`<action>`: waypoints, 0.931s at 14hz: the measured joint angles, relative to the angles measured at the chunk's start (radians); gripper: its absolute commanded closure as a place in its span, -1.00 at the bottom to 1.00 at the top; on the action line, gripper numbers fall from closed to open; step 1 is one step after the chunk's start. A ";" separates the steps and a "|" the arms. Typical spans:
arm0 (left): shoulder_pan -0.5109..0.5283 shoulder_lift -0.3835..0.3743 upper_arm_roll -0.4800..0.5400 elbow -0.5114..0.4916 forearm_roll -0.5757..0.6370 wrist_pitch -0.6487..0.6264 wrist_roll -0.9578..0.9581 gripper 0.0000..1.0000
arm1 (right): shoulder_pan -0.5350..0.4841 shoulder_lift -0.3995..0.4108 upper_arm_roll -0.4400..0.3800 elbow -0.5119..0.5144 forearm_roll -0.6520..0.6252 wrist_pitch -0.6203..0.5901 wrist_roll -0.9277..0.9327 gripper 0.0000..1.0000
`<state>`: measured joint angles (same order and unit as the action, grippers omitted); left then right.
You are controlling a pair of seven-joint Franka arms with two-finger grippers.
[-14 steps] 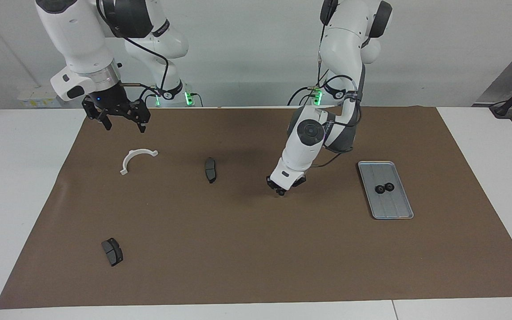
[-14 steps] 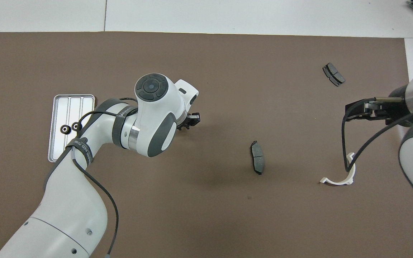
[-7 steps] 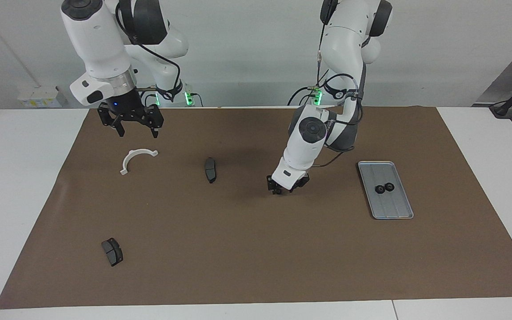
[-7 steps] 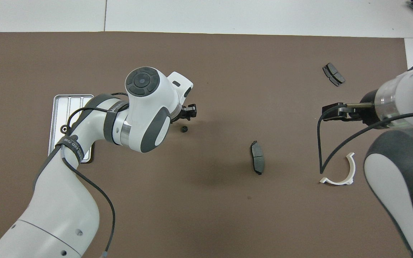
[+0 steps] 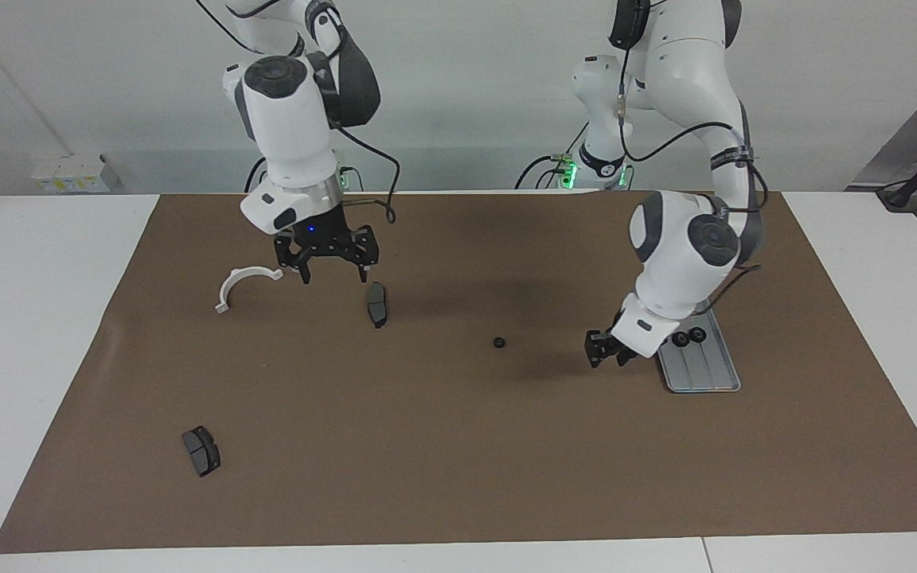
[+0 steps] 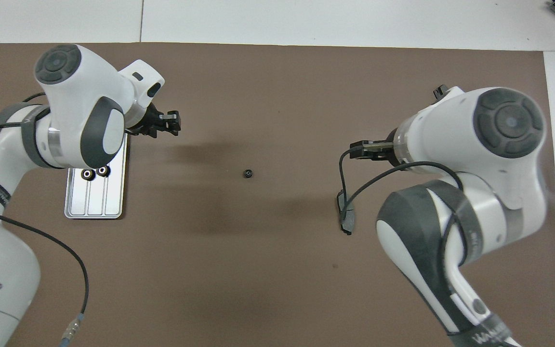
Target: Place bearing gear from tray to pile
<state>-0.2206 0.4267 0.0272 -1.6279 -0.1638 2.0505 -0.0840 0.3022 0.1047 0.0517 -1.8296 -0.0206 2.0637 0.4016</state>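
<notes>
Black bearing gear (image 5: pixel 498 343) lay at mid-frame on the brown mat; my left gripper (image 5: pixel 605 351), fingers unreadable, hovered beside the tray (image 5: pixel 705 374), needing a centred approach on remaining gears (image 5: pixel 688 337).

Two bearing gears (image 5: pixel 688 337) sit side by side in the tray (image 5: pixel 705 374), around the middle of it, and the tray lies toward my left arm's end of the surface (image 5: pixel 458 446). One bearing gear (image 5: pixel 498 342) lies alone on the mat (image 5: pixel 442 477) mid-surface, well apart from the tray. Toward my right arm's end lies a brake pad (image 5: pixel 377 304), with the curved bracket (image 5: pixel 242 285) beside it. A second brake pad (image 5: pixel 200 451) lies farther from me. My left end effector (image 5: pixel 606 350) hangs just beside the tray; my right end effector (image 5: pixel 331 270) hangs between bracket and pad.
</notes>
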 measured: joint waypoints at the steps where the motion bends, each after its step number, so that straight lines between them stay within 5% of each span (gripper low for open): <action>1: 0.041 0.000 0.000 -0.001 0.000 -0.023 0.087 0.00 | 0.034 0.035 0.000 0.000 0.000 0.038 0.048 -1.00; 8: 0.206 0.012 0.000 -0.035 0.000 -0.052 0.581 0.21 | 0.186 0.194 0.000 0.075 -0.009 0.140 0.317 -1.00; 13: 0.224 0.027 -0.005 -0.042 0.112 -0.053 0.719 0.29 | 0.281 0.381 0.000 0.224 -0.102 0.150 0.535 -1.00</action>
<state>0.0037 0.4538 0.0218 -1.6697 -0.0522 1.9980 0.6345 0.5827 0.4855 0.0518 -1.6055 -0.1228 2.2135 0.9363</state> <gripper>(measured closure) 0.634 0.000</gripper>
